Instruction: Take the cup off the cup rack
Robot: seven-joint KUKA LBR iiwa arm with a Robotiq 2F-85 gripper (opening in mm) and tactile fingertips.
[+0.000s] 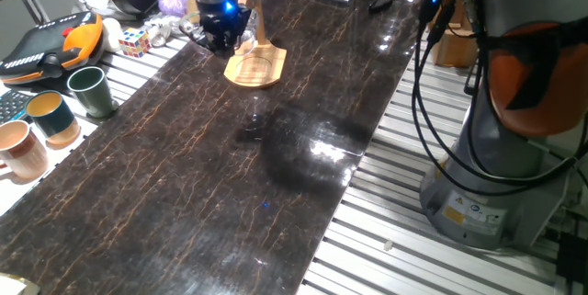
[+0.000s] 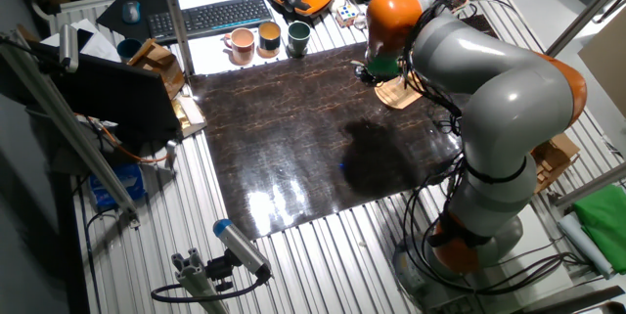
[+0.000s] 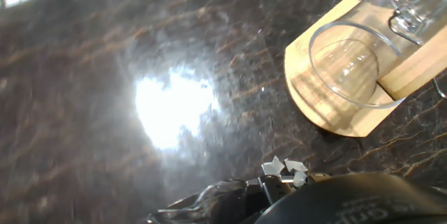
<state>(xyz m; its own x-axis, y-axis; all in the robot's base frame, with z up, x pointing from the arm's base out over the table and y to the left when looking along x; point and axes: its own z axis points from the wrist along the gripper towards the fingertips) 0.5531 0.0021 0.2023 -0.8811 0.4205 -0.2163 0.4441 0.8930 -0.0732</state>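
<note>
We see the gripper [image 1: 223, 30] well above the far end of the dark marble-patterned tabletop [image 1: 230, 175], its black body lit by a small blue light, and just beside it, toward the arm's base, stands the cup rack [image 1: 256, 65] with its thin upright post rising next to the hand. In the hand view the cup [image 3: 356, 60] hangs upside down on that post, its round rim facing down, away from the camera, above the rack's [image 3: 328, 102] pale wooden base, up and to the right of the hand's own dark housing at the bottom edge. The fingers are shut, though neither fixed view shows them apart from the body, and the hand view shows them only faintly, close together amid blurred dark metal at the bottom of the frame. Nothing appears clasped there, and the cup seems apart from the hand, though the blur leaves that uncertain. From the other fixed view the arm's grey and orange links cover most of the hand, and most of the rack's wooden base shows beside them. Well away from the gripper, past the tabletop's edge, stand a dark green mug [image 1: 89, 91] and a pinkish mug [image 1: 22, 150].
</note>
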